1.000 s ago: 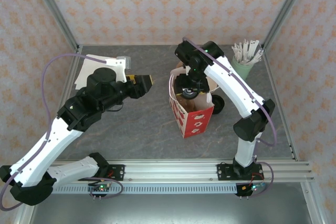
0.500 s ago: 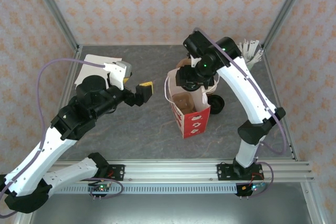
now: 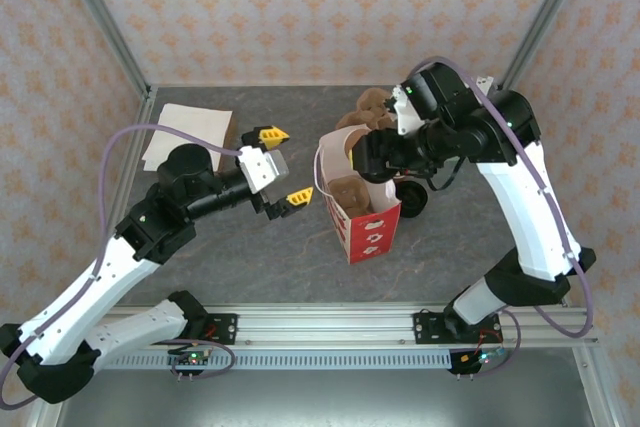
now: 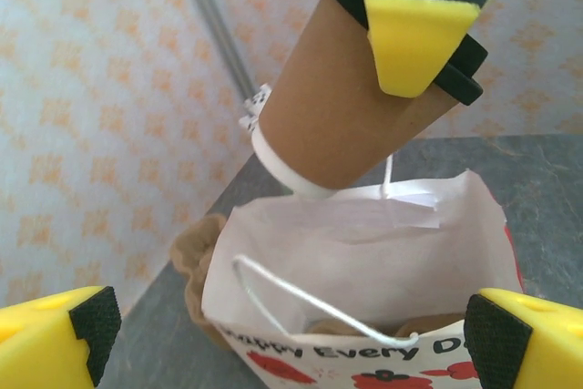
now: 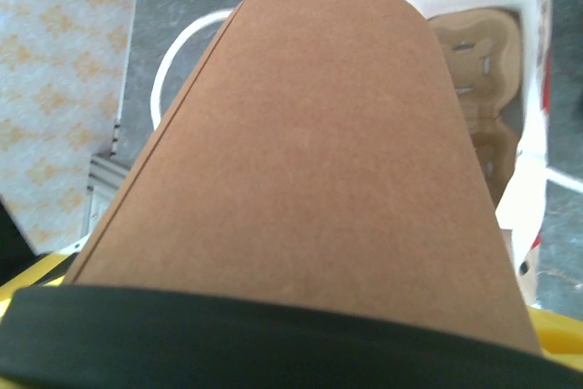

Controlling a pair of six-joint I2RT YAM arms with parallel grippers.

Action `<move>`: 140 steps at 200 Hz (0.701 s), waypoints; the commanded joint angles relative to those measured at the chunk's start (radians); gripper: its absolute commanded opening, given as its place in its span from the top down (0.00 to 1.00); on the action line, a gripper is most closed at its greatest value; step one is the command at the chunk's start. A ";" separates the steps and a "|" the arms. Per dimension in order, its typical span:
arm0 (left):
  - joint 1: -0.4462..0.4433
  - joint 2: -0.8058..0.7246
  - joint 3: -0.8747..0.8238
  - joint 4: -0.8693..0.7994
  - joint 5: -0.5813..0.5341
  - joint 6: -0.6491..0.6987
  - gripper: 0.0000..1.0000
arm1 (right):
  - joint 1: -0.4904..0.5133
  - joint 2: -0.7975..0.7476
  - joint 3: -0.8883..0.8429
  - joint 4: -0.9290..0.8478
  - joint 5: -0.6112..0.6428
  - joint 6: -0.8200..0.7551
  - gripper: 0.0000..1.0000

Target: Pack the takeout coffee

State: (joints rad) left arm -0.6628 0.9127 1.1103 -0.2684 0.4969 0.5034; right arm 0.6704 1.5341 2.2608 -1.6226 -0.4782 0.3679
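ok so the right jaws are clamped on the takeout coffee (image 4: pixel 332 116). One yellow pad (image 4: pixel 414 34) is pressed flat onto the brown sleeve, and from the right wrist the sleeve (image 5: pixel 310 134) runs straight out from between the jaws. They've got it by the upper end, at the black lid, with the white bottom (image 4: pixel 278 163) pointing away from them. The cup isn't upright at all, it's tipped way over with the bottom end lower. It's up in the air just over the back edge of the open red-and-white bag (image 3: pixel 368 222), not inside it and not touching the paper as far as I can see.

The left jaws are spread as wide as they go and have hold of nothing. The two yellow tips (image 3: pixel 268 134) sit well apart, just left of the bag and pointed at it.

The bag stands upright around the middle of the grey tabletop (image 3: pixel 250 247), with its white string handle (image 4: pixel 301 298) flopped across the mouth. There's a brown pulp tray (image 5: pixel 474 79) lying down in the bottom of it. More pulp trays (image 3: pixel 368 107) sit behind the bag. A small black round thing (image 3: pixel 412 197) is just to the bag's right, can't tell what it is. White paper sheets (image 3: pixel 190 132) lie off in the far-left corner.
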 commanded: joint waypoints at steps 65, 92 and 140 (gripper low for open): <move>-0.150 0.200 0.152 0.016 0.053 0.205 0.01 | -0.005 -0.037 -0.082 -0.122 -0.208 0.038 0.25; -0.169 0.241 0.173 0.025 0.014 0.196 0.01 | -0.005 -0.046 -0.093 -0.096 -0.247 0.043 0.25; -0.178 0.287 0.195 0.034 -0.024 0.178 0.06 | -0.005 -0.069 -0.142 -0.058 -0.298 0.045 0.25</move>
State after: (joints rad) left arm -0.8299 1.1908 1.2663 -0.2611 0.5106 0.6823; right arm 0.6704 1.4975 2.1372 -1.6218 -0.7250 0.3817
